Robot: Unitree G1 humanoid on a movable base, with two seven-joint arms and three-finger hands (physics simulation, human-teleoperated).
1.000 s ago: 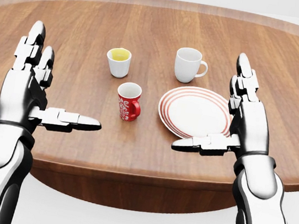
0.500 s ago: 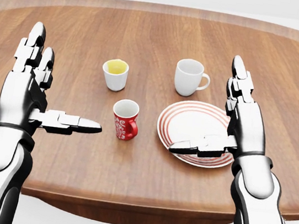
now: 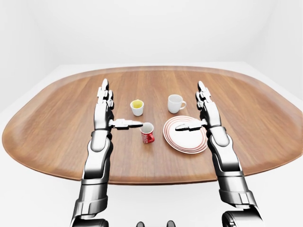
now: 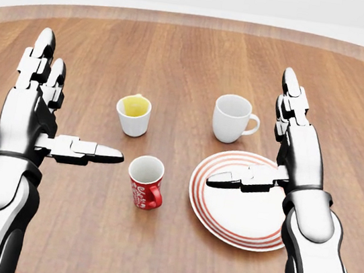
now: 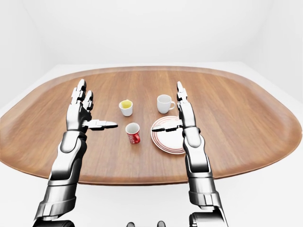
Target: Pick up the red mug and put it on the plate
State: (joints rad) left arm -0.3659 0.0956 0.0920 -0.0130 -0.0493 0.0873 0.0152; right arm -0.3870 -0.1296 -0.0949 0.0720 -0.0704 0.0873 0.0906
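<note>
Above table (image 4: 194,50), hands spread, empty

The place was a bare simulated test room: plain white walls and floor enclosed one large oval wooden counter (image 3: 57,137), set like a dining table with a red-ringed white plate (image 4: 238,216) and a white ceramic cup (image 4: 230,118).

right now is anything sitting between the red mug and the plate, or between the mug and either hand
Nothing visible. In the head view bare table separates the red mug from the plate on its right. Both the left hand and right hand hover open, unobstructed.
</note>
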